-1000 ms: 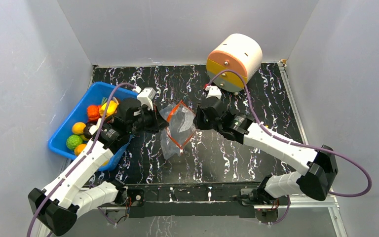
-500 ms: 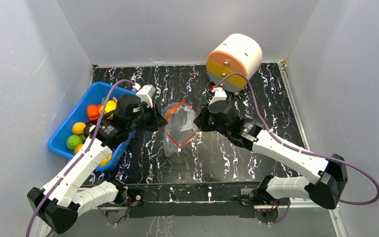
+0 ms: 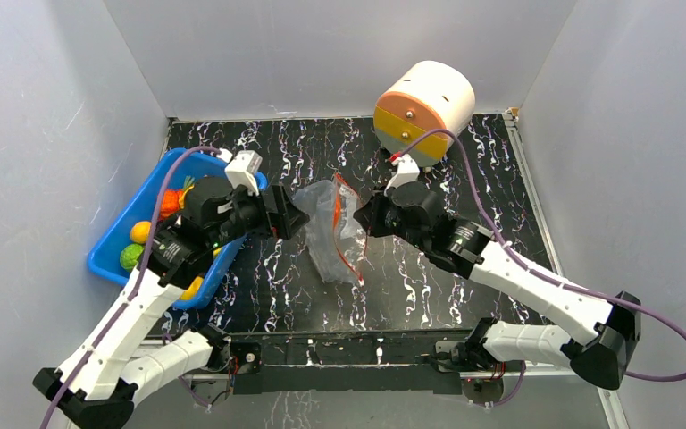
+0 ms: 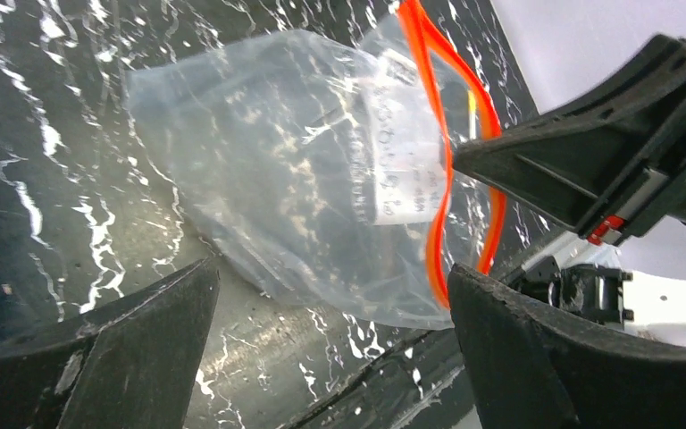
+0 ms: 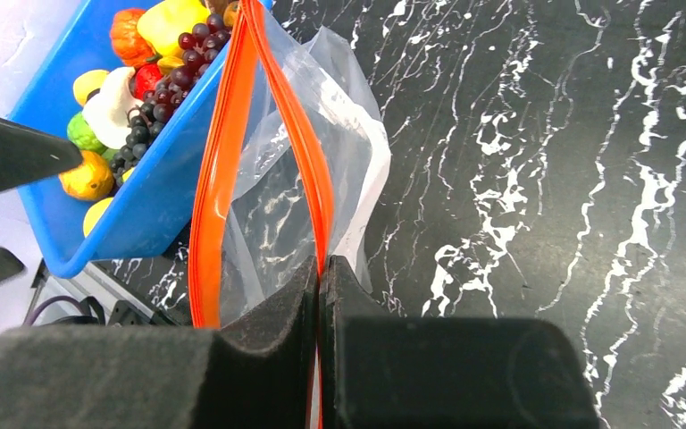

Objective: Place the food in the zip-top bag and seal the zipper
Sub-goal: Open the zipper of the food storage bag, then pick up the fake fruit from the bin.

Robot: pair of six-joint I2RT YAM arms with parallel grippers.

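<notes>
**A:** Right gripper (image 5: pixel 320 268) is pinched on the zipper (image 5: pixel 219 161), so the bag (image 3: pixel 330 237) sits mid-counter with its mouth gaping?

**B:** Yep. Left gripper (image 4: pixel 330 273) is spread wide, holding nothing, probably freed up to fetch food (image 5: pixel 156 54) from the bin (image 5: pixel 156 210) by the left edge.

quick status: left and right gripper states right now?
left gripper: open, holding nothing.
right gripper: closed on the zipper at the mouth of the zip-top bag.
</notes>
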